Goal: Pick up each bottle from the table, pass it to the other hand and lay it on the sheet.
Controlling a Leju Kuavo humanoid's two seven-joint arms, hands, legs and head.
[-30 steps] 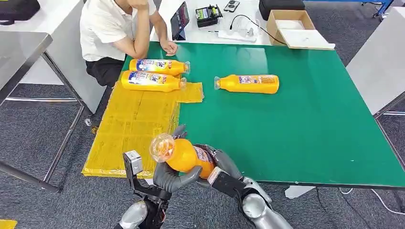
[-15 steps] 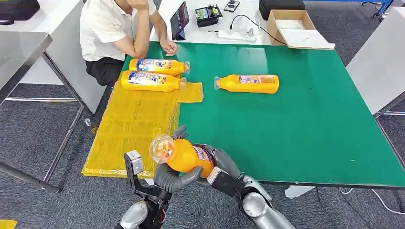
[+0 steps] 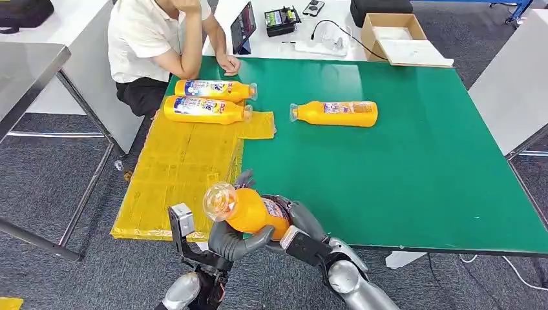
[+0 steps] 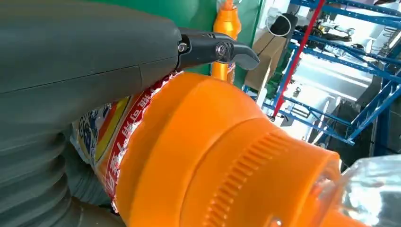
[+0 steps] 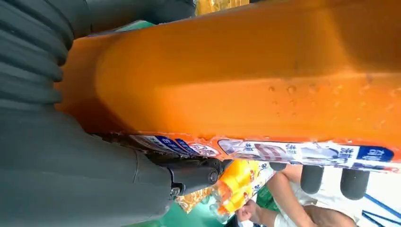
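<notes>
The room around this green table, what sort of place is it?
Probably a robotics lab or workshop: the green table stands beside white desks with a tablet, electronics and a cardboard box, and blue metal shelving stands behind.

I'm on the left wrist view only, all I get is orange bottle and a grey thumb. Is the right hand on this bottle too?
Observer: Yes. In the head view the right hand and left hand both grip the held bottle.
Operator: How many are down on the sheet?
Observer: Two bottles lie at the far end of the yellow sheet.
Operator: Any left on the table?
Observer: One bottle, lying on the green table.
</notes>
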